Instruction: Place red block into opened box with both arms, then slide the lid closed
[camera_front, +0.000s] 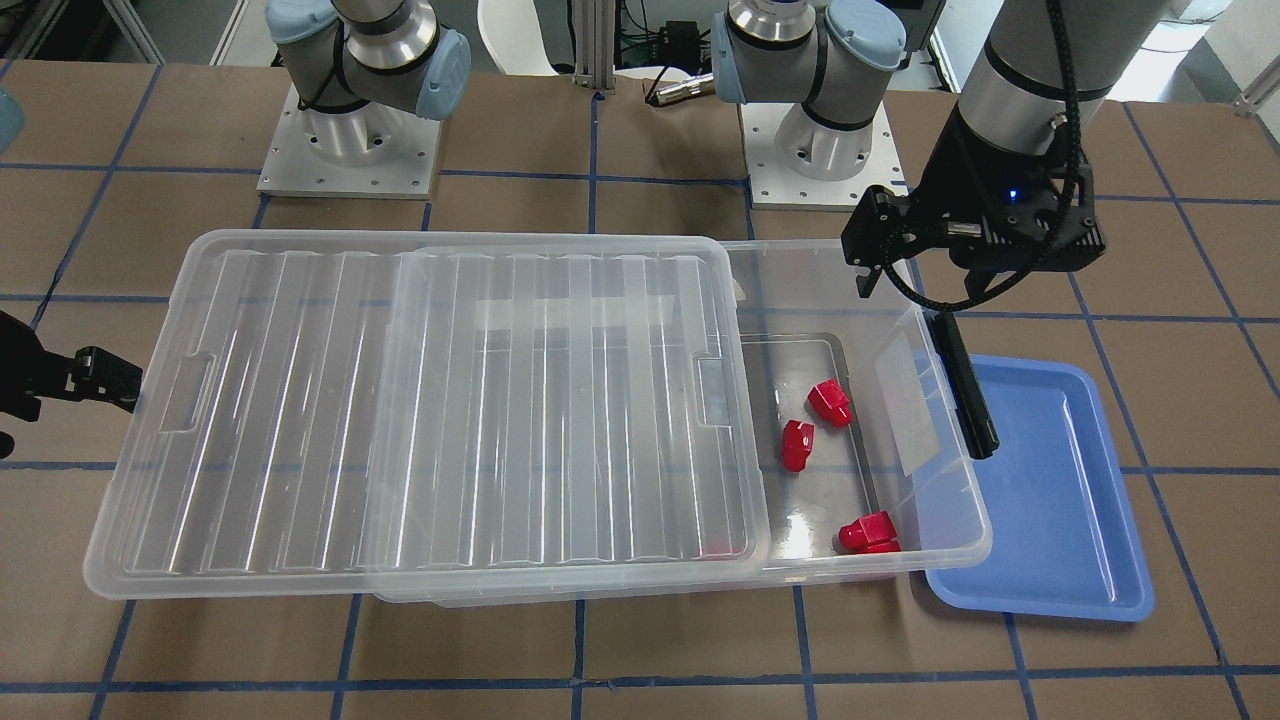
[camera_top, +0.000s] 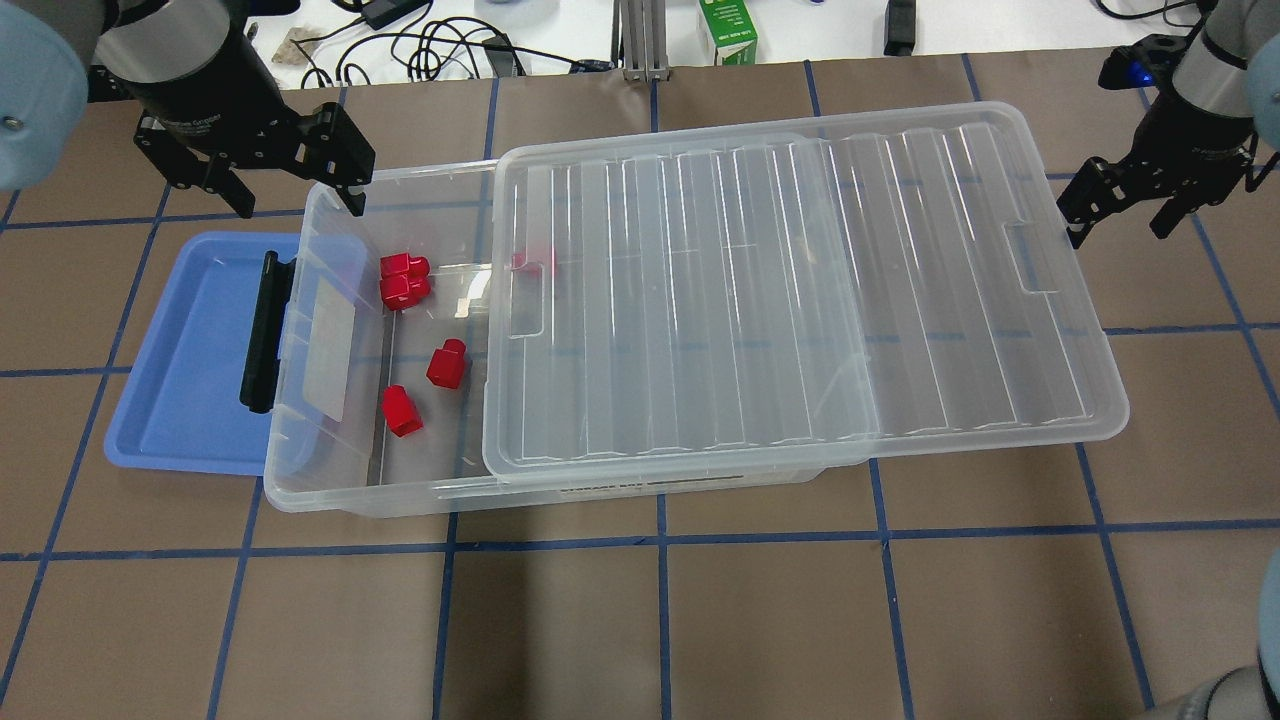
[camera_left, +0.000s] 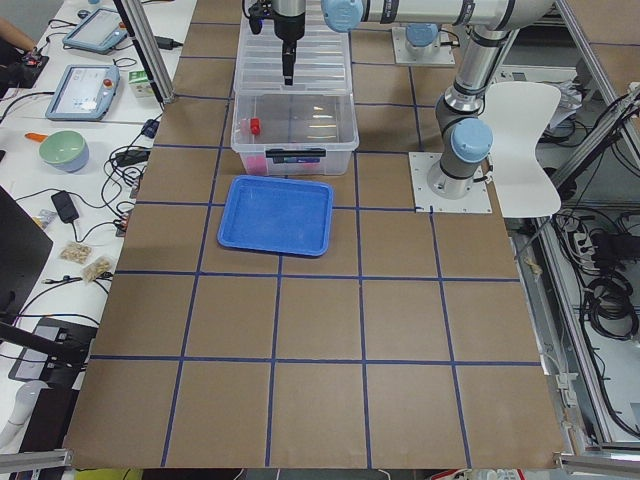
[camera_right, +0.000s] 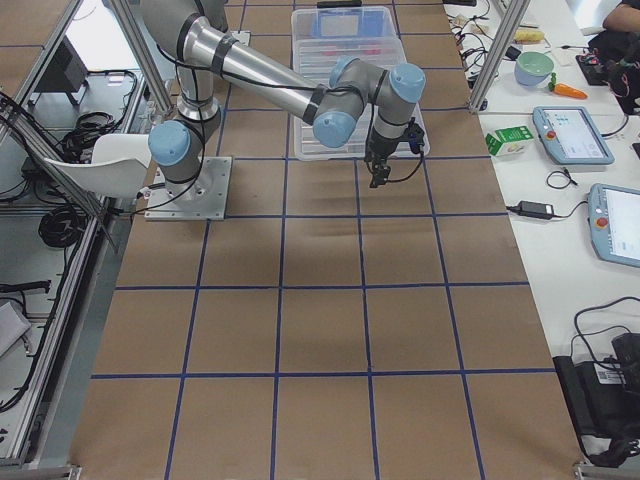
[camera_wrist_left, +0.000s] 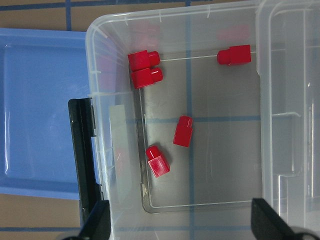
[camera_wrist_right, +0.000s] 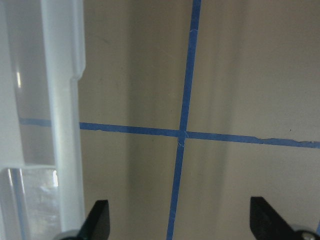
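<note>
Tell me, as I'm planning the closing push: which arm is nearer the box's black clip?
Left. The left arm hangs above the box's open end, by the clip; the right arm hovers off the lid's far end, opposite the clip.

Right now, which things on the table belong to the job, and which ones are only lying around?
Belong to the job:
- red blocks, five, all inside the box
- box
- lid, still partly slid open
- left gripper and right gripper, both open

Just lying about:
- blue tray at the box's clip end
- green carton and cables at the far edge
</note>
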